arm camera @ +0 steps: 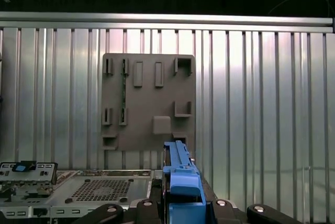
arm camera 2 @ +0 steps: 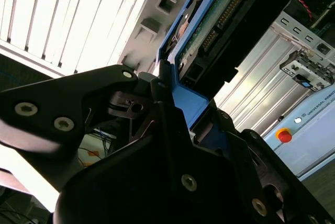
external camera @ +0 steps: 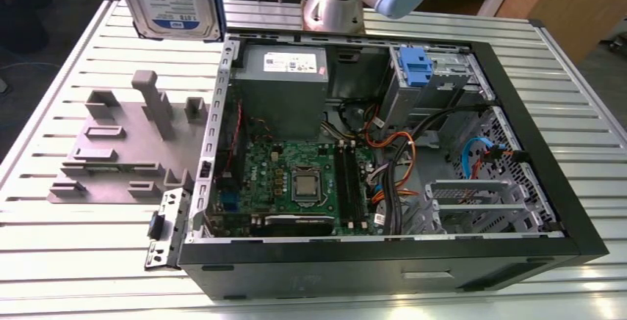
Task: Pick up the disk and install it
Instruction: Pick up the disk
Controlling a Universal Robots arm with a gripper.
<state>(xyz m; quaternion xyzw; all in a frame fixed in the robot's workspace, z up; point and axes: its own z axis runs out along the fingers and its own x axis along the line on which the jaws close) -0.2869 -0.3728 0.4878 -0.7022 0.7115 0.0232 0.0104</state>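
A big metal table (external camera: 78, 254) with long ridges holds an open black computer case (external camera: 392, 265). The case lies on its side with its green board (external camera: 294, 177) showing. On the exterior view's left, just beside the case, sits a flat grey plate (external camera: 108, 162) with little blocks sticking up. The disk (external camera: 172, 1) is up in the air at the far left, near the case's far corner, label facing us. In the first wrist view the gripper (arm camera: 183, 203) squeezes tight on the disk's blue frame.
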